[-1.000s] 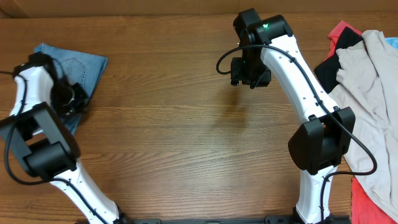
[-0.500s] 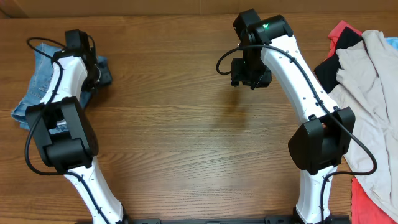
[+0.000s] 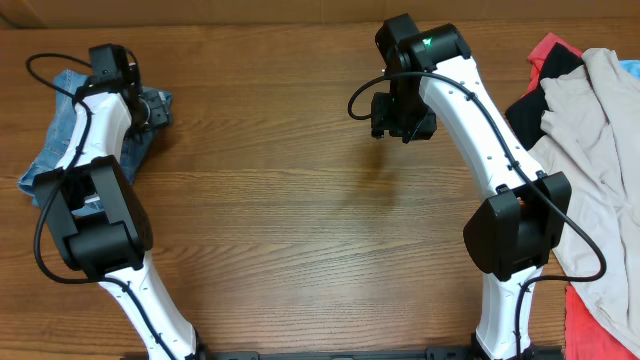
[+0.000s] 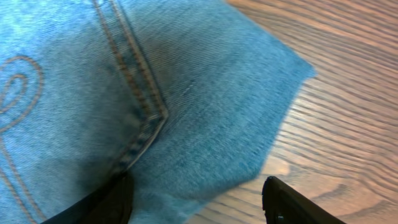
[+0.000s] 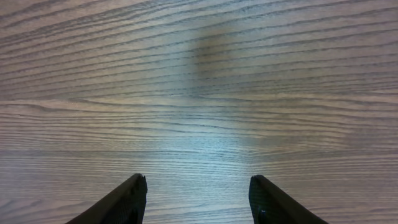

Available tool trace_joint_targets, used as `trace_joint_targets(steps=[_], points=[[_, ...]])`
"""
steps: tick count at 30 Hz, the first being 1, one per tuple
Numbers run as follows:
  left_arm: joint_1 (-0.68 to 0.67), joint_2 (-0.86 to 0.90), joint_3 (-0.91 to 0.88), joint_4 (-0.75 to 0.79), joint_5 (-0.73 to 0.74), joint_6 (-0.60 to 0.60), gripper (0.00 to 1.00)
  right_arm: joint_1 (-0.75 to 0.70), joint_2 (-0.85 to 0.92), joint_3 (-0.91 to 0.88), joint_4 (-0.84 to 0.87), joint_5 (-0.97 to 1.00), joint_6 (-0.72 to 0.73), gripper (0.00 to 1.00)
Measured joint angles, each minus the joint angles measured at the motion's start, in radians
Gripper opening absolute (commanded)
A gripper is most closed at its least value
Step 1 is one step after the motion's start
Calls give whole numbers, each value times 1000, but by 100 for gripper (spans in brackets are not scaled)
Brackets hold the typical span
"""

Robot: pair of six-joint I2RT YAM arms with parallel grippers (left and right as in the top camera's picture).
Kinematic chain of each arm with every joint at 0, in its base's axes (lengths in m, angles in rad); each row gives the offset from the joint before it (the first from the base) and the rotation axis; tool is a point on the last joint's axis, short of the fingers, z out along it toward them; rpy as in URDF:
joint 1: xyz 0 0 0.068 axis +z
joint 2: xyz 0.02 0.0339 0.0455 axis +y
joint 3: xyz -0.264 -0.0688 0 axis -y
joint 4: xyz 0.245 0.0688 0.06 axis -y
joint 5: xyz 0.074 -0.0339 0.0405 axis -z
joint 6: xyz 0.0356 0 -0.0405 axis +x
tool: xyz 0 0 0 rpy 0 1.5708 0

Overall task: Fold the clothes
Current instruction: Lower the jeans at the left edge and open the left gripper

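Note:
The clothes, light-blue denim jeans, lie bunched at the table's far left, partly hidden under my left arm. In the left wrist view the jeans show a stitched pocket seam, and one corner points out onto the wood. My left gripper hangs over that right corner; its jaws stand open, one finger over the denim and the other over bare wood, holding nothing. My right gripper hovers above the far middle of the table, open, with only wood grain between its fingers.
A pile of other garments sits at the right edge: a beige one on top, black fabric and red fabric beneath. The wooden table stretches between the two arms.
My left arm swung from the near left to the far side of the jeans and its jaws opened, letting go of the denim. The right arm stayed still.

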State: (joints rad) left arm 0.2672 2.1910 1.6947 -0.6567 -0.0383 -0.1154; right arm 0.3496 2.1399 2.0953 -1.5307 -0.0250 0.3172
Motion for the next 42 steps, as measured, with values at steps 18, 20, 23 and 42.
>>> trace_joint_targets(steps=[18, 20, 23, 42], points=[[80, 42, 19, -2, 58, 42, 95, 0, 0, 0, 24, 0, 0, 57], [80, 42, 43, -29, 64, 48, 98, 0, 0, 0, 43, 0, 0, 59], [80, 41, 97, -77, 64, 64, 100, 0, 0, 0, 79, 0, -3, 61], [-158, -344, 177, -443, 109, 71, 100, -148, 0, 27, 357, -108, -57, 100]])
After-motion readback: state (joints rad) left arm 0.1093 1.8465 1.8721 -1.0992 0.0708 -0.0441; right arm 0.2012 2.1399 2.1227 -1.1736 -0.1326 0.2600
